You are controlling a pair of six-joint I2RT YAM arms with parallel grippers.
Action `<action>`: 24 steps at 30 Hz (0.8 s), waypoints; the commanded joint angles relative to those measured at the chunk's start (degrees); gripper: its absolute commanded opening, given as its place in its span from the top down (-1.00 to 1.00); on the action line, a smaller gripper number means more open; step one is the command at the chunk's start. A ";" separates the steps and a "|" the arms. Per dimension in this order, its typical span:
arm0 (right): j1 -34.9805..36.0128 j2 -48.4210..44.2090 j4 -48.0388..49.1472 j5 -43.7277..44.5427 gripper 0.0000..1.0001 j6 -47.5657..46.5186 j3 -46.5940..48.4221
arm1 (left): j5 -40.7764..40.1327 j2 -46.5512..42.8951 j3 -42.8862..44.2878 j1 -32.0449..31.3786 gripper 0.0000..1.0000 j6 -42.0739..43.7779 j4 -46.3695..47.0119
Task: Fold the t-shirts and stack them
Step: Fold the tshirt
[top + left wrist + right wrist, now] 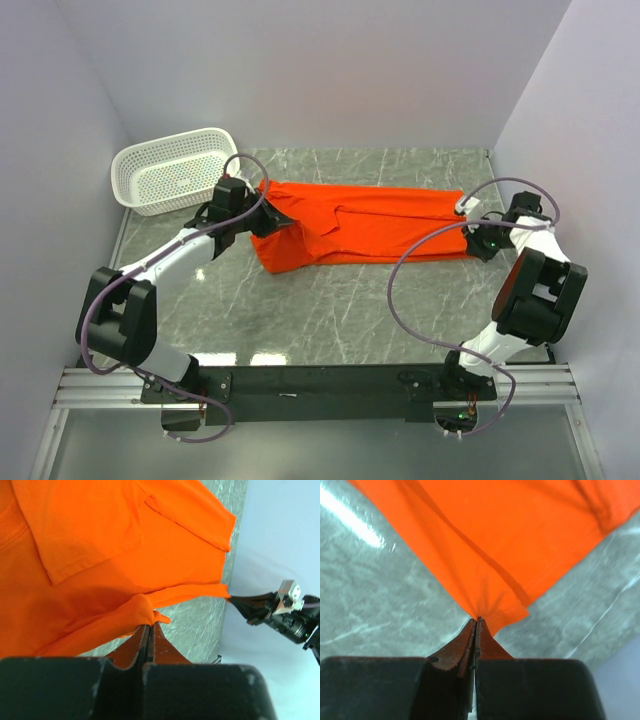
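Pinching a bunched fold of the orange-red t-shirt (100,555), the left tool (149,626) is pressing its fingers flat together on the cloth, which is spreading away ahead of the tips and running off the top and left edges of the wrist view. The right tool (477,622) is gripping a hem corner the same way, jaws tight, with cloth fanning out ahead of it and cut off at the top. Between the two tools the t-shirt is stretching as a long band over the grey marbled worktop (330,310); whether its middle is touching the worktop is hard to tell. From above, both tools' fingers are showing at the cloth. A white basket (170,170) is sitting just beyond the left tool.
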 commanded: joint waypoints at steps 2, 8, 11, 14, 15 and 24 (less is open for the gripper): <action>-2.42 -3.52 -1.95 -1.67 1.00 -2.38 -1.31 | 1.51 -1.98 0.50 1.19 0.99 1.71 0.92; -4.35 -5.53 -2.48 -3.25 1.00 -3.96 -4.11 | 1.87 -3.03 -0.64 1.64 0.99 1.71 0.84; -4.80 -5.72 -2.74 -3.43 1.00 -4.75 -5.08 | 2.21 -3.73 -1.78 1.99 0.99 1.53 1.19; -5.59 -5.80 -4.94 -4.31 1.00 -6.51 -5.26 | 2.57 -4.17 -2.05 2.07 0.99 1.62 1.01; -6.37 -6.32 -5.46 -4.57 1.00 -7.90 -5.44 | 2.66 -4.17 -2.13 2.07 0.99 1.71 0.84; -9.81 -9.58 -13.90 -8.70 1.00 -17.31 -6.32 | 2.83 -4.88 -0.64 2.16 0.99 2.50 -0.39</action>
